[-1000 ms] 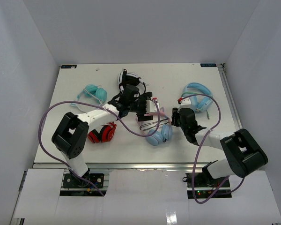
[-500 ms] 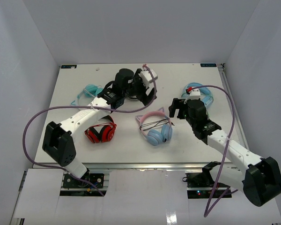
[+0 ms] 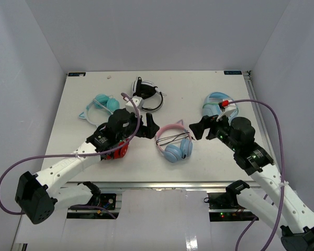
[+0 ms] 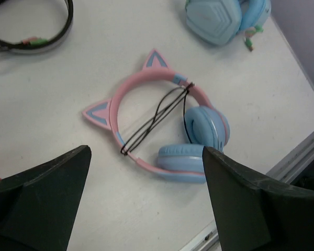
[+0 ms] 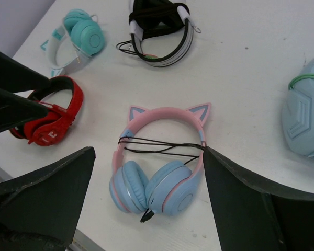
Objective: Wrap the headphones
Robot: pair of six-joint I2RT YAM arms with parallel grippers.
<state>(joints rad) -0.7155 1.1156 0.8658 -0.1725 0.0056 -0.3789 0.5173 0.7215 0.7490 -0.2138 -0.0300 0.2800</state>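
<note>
The headphones [image 3: 177, 150], with a pink cat-eared headband and light blue ear cups, are seen lying flat on the white table [image 3: 146, 168], close to its middle and somewhat toward the near edge. The headband arch and its two ears are turned toward the far side, and the two ear cups are tucked together on the near side, touching each other. The thin black cable [image 5: 162, 145] is stretched in several strands across the opening of the headband from one side to the other, and its plug end is seen just beside the near edge of the ear cups. The left gripper [image 3: 145, 125] is held above the table just left of the headphones, its jaws spread wide and nothing gripped between them. The right gripper [image 3: 200, 128] is held just right of the headphones, its jaws likewise spread wide and nothing gripped. The headphones are touched by neither gripper. A red pair of headphones [image 3: 115, 149] is partly covered by the left arm. A teal pair with a white band [image 3: 102, 104] is placed at the far left, a black-and-white pair [image 3: 146, 94] at the far middle, and an all-light-blue pair [image 3: 217, 104] at the far right.
</note>
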